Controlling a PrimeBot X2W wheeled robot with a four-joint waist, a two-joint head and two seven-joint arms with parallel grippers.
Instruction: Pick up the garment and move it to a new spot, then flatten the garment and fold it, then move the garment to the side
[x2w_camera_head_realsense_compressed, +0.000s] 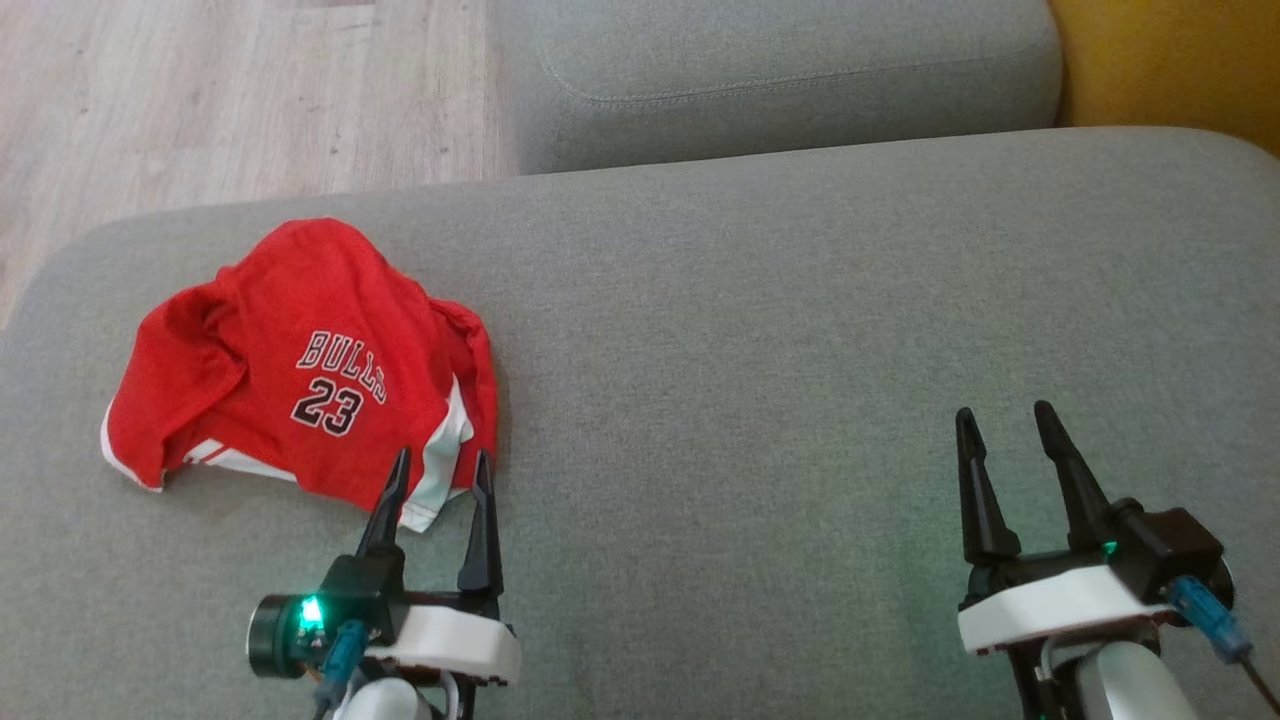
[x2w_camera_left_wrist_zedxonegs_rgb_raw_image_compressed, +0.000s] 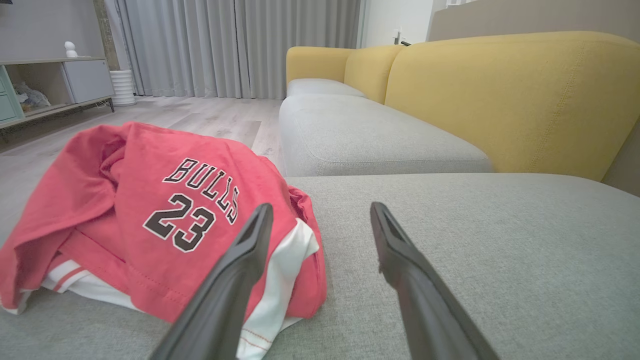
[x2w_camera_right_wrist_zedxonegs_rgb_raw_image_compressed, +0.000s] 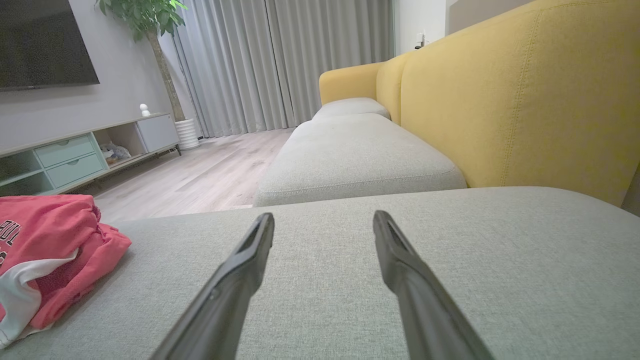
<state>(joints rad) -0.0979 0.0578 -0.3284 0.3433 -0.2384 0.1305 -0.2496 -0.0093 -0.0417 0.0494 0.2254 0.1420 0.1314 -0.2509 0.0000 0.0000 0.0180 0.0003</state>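
Observation:
The garment (x2w_camera_head_realsense_compressed: 300, 370) is a red jersey with white trim, printed BULLS 23, lying crumpled on the left of the grey sofa cushion (x2w_camera_head_realsense_compressed: 760, 330). My left gripper (x2w_camera_head_realsense_compressed: 442, 458) stands open at the garment's near right corner, its fingertips over the white hem with nothing held. In the left wrist view the garment (x2w_camera_left_wrist_zedxonegs_rgb_raw_image_compressed: 150, 210) lies ahead and left of that gripper (x2w_camera_left_wrist_zedxonegs_rgb_raw_image_compressed: 321, 212). My right gripper (x2w_camera_head_realsense_compressed: 1002, 414) is open over bare cushion far to the right. The right wrist view has the garment (x2w_camera_right_wrist_zedxonegs_rgb_raw_image_compressed: 45, 250) at its left edge and my right gripper (x2w_camera_right_wrist_zedxonegs_rgb_raw_image_compressed: 324, 220) above bare fabric.
A second grey seat cushion (x2w_camera_head_realsense_compressed: 780, 80) lies beyond the one I work on, with the yellow sofa back (x2w_camera_head_realsense_compressed: 1170, 60) at the right. Wooden floor (x2w_camera_head_realsense_compressed: 230, 90) runs past the cushion's far left edge. A TV cabinet (x2w_camera_right_wrist_zedxonegs_rgb_raw_image_compressed: 75, 155) and curtains stand across the room.

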